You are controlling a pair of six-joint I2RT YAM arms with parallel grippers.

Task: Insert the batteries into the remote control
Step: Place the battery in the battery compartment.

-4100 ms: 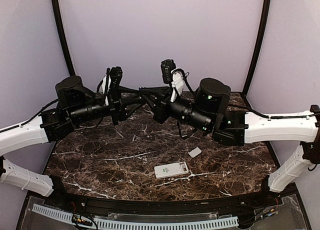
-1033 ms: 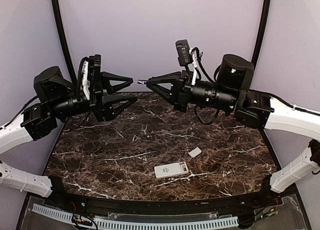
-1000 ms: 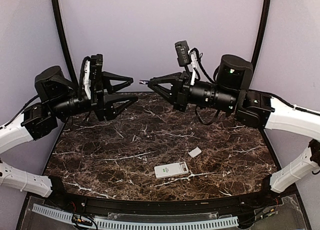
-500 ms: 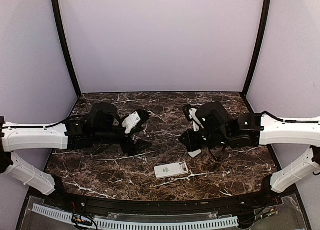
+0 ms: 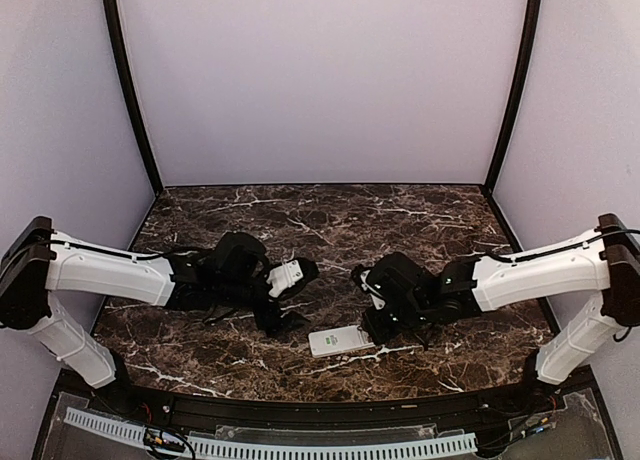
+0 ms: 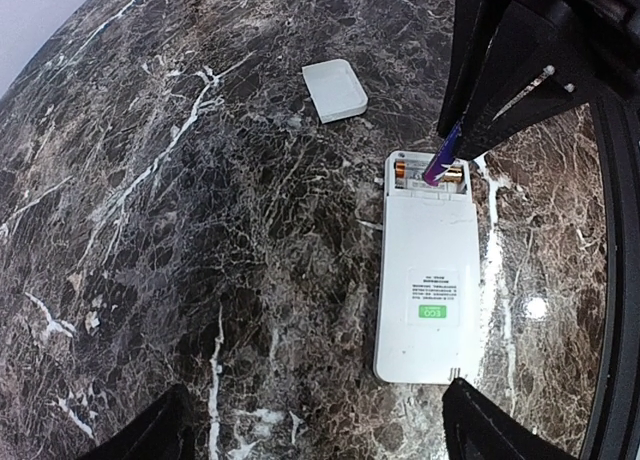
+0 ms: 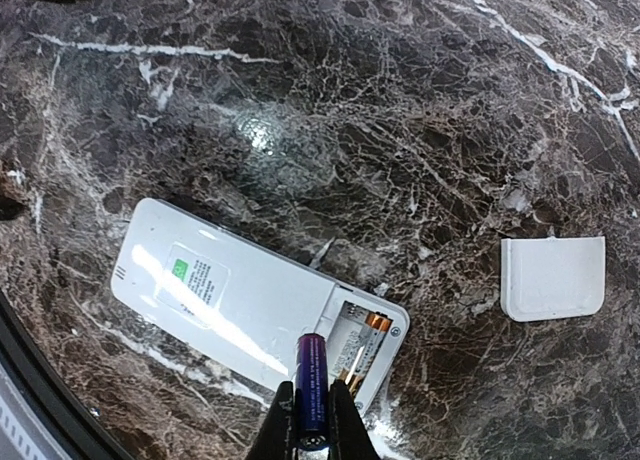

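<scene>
Right wrist view: the right end effector (image 7: pixel 311 420) is pinched shut on a purple battery (image 7: pixel 310 375), its tip over the open compartment (image 7: pixel 362 345) at one end of the remote control (image 7: pixel 230 295), which lies face-down on the table (image 7: pixel 300 100). The left end effector (image 6: pixel 322 432) hangs wide open and empty at the remote's other end, not touching it. With nothing bracing the remote, a push could slide it. The tilted battery may jam against what looks like a seated cell. The cover (image 7: pixel 552 277) lies beyond the remote's open end.
</scene>
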